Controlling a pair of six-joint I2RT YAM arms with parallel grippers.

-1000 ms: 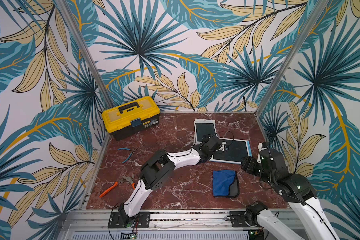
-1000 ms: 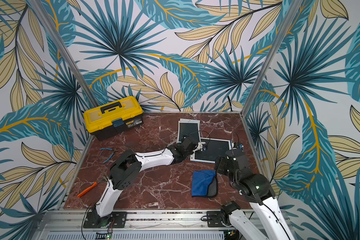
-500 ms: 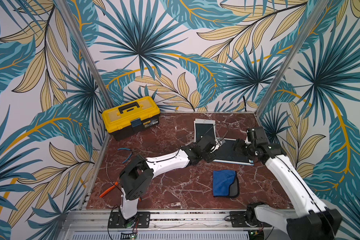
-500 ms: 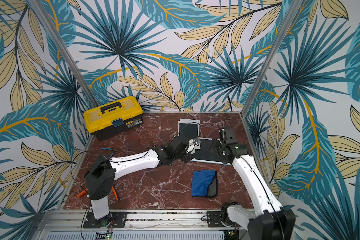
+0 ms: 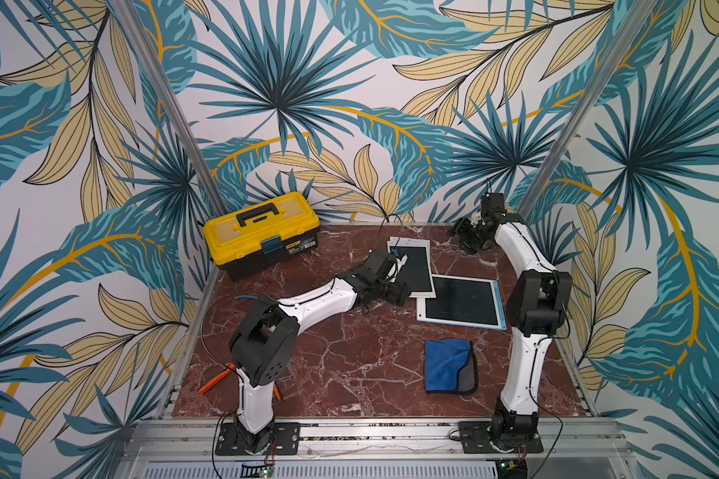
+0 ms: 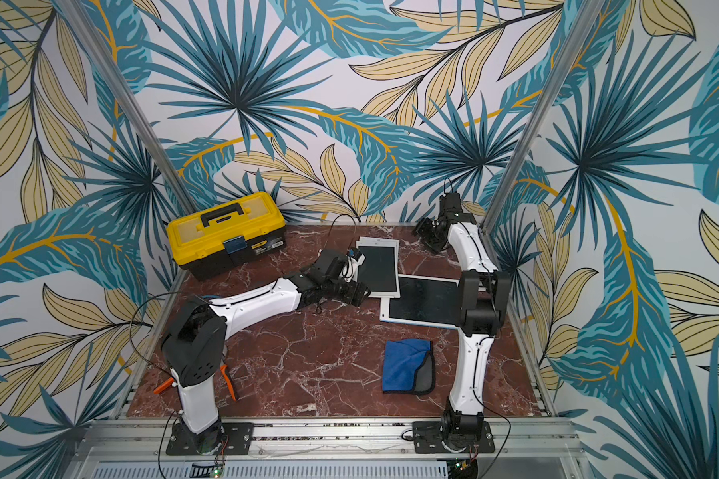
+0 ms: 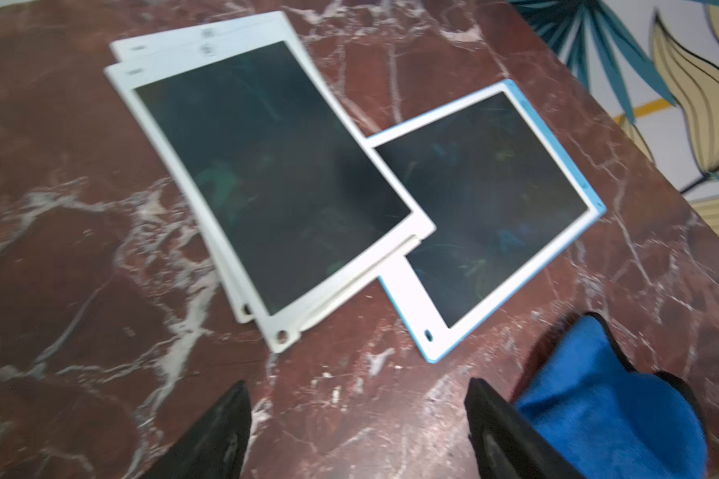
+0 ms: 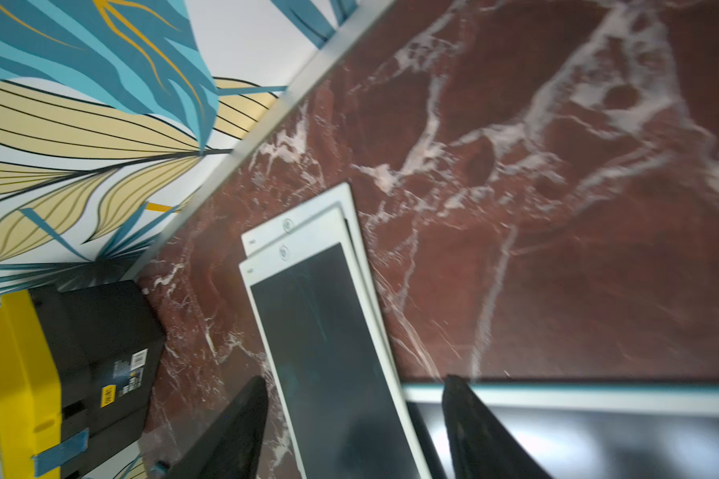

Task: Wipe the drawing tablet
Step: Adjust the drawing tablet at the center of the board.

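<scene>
Two white drawing tablets (image 5: pixel 411 269) (image 6: pixel 376 269) lie stacked at the back of the red marble table. A third drawing tablet with a blue edge (image 5: pixel 461 302) (image 6: pixel 424 302) lies beside them, one corner under the stack. A folded blue cloth (image 5: pixel 449 365) (image 6: pixel 407 367) lies loose toward the front. My left gripper (image 5: pixel 403 290) (image 7: pixel 356 387) hovers open and empty over bare marble just short of the white stack (image 7: pixel 275 174), with the cloth (image 7: pixel 607 398) beside one finger. My right gripper (image 5: pixel 465 236) (image 8: pixel 354 379) is open and empty, raised near the back right corner, to the right of the white tablets (image 8: pixel 328 331).
A yellow and black toolbox (image 5: pixel 262 232) (image 8: pixel 59 365) stands at the back left. Orange-handled pliers (image 5: pixel 216 379) lie at the front left behind my left arm's base. A blue-handled tool (image 5: pixel 245 296) lies near the left edge. Patterned walls close three sides.
My right arm has stretched from the front right up to the back right corner. My left arm's elbow has shifted left while its gripper stayed beside the white tablets. Tablets and cloth have not moved.
</scene>
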